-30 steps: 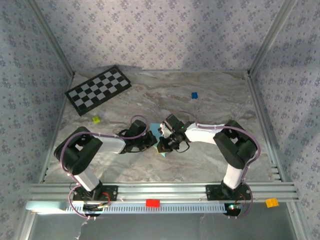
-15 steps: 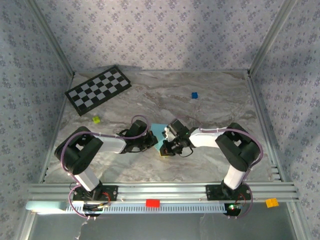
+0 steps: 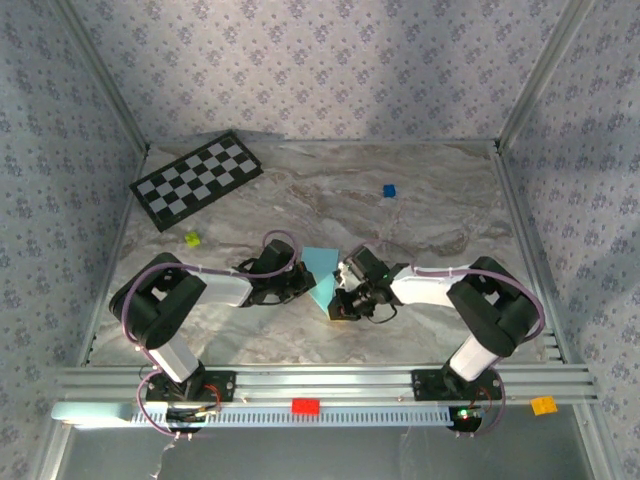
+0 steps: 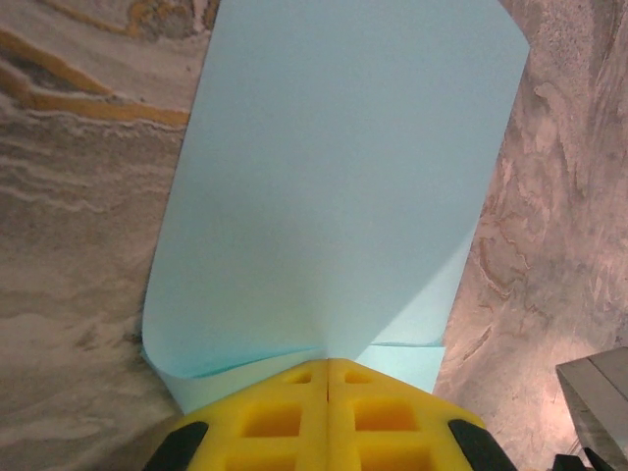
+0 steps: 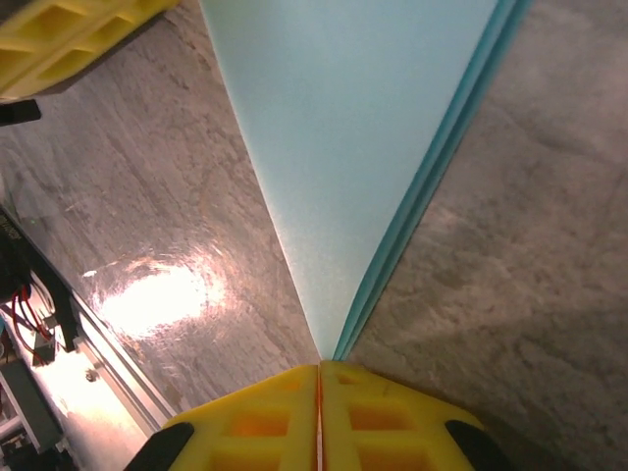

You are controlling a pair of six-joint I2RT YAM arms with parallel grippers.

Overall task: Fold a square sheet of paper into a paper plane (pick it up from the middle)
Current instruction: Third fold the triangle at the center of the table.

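Observation:
The light sky-blue paper [image 3: 322, 270] lies mid-table between the two arms, folded into a narrow wedge whose point faces the near edge. My left gripper [image 3: 301, 284] is shut on its left edge; in the left wrist view the paper [image 4: 334, 177] rises as a curved sheet from my shut left gripper [image 4: 327, 364]. My right gripper [image 3: 338, 304] is shut on the pointed end. In the right wrist view the paper [image 5: 363, 118] shows layered edges that taper down into my shut right gripper [image 5: 320, 369]. The left arm's yellow fingers [image 5: 69, 34] show at the top left.
A black-and-white checkerboard [image 3: 196, 179] lies at the back left. A tiny blue cube [image 3: 389, 190] sits at the back right and a yellow-green cube [image 3: 192, 239] at the left. A red block [image 3: 305, 406] and an orange block [image 3: 543, 404] rest on the near rail.
My right gripper has drawn back to the right and towards the near edge, still holding the paper. More of the blue wedge now shows between the grippers. The left arm has stayed put.

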